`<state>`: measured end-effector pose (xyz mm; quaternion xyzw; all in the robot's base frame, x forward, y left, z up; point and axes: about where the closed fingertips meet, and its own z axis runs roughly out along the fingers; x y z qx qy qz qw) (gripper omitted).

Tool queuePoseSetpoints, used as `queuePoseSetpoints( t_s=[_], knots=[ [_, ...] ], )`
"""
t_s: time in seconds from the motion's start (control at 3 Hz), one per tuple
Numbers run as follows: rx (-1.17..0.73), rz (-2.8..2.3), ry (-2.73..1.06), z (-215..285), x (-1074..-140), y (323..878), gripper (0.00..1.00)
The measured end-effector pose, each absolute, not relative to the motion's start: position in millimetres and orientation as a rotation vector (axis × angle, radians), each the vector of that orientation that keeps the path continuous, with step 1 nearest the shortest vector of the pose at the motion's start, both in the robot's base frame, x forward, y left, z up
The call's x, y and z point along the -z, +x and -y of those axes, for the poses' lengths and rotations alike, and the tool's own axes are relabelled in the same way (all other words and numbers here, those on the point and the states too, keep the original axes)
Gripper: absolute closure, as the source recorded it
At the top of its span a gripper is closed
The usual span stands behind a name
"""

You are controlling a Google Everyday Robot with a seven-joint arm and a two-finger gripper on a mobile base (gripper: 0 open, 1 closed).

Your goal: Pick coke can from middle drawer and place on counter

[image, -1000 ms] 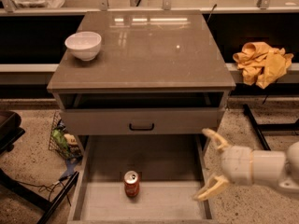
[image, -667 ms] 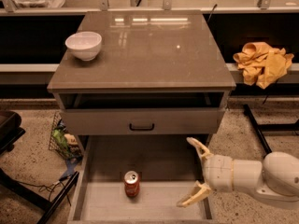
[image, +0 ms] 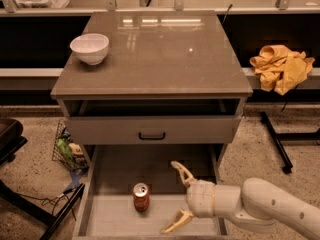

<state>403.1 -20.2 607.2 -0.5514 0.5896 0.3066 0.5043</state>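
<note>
**Gripper draws level with the can**

Movement over the last second has been leftward and down. My pale two-finger gripper has slid away from the right wall of the wide grey-beige middle drawer and now hangs low over its pale floor, just right of the small red-orange coke can. The can itself has not shifted. It stands on the drawer floor a little left of centre, well below the drawer front with the small black handle.

My gripper is spread wide, with one finger reaching toward the far side and the other toward the near edge, so the opening faces left at the can. Nothing is between the fingers yet and I see no contact. I take this to mean the approach is nearly done and the grasp has not begun. A short further push to the left should bring the can into the gap.

The can is upright, silver top facing up, so its long axis is vertical. My fingers would therefore close across its round side, one far and one near, which suits a sideways grasp. I judge the risk to be a finger nudging the can over before I close.

The glossy grey-brown square worktop above has bare room to the right of the white bowl at its far left.
</note>
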Motion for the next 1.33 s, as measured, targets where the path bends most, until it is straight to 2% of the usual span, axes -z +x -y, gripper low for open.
queuePoseSetpoints(
  t_s=[0.67, 1.33],
  knots=[
    [-0.749, -1.441, -1.322, 7.4, -591.8, 411.9, 0.00],
    [-0.800, -1.474, -1.313, -31.8, -518.1, 465.1, 0.00]
  ],
)
